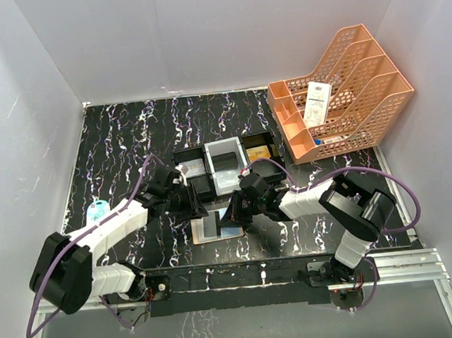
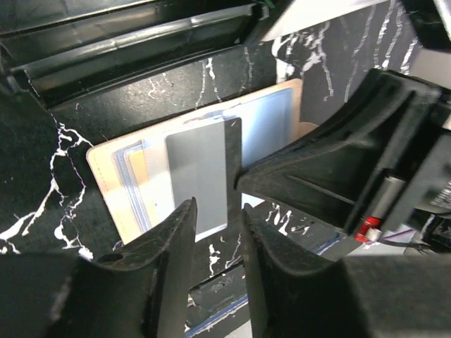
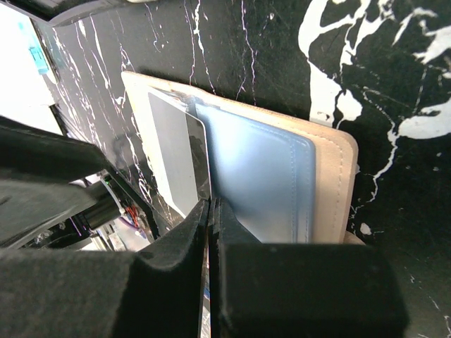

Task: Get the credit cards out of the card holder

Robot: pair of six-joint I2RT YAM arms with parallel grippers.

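The tan card holder lies open on the table between both arms, its pale blue slots facing up. A silvery grey credit card rests on it, partly pulled out of a slot. My left gripper hovers over the card's near end, slightly open, with nothing between its fingers. My right gripper is shut, and its tips press down at the card's long edge beside the blue slot. I cannot make out whether it pinches anything. In the overhead view, the left gripper and right gripper flank the card.
Just behind the card holder stands a black-and-grey three-compartment tray with a gold card in its right bin. An orange file rack holding a white receipt fills the back right corner. A pale blue round object lies at the left.
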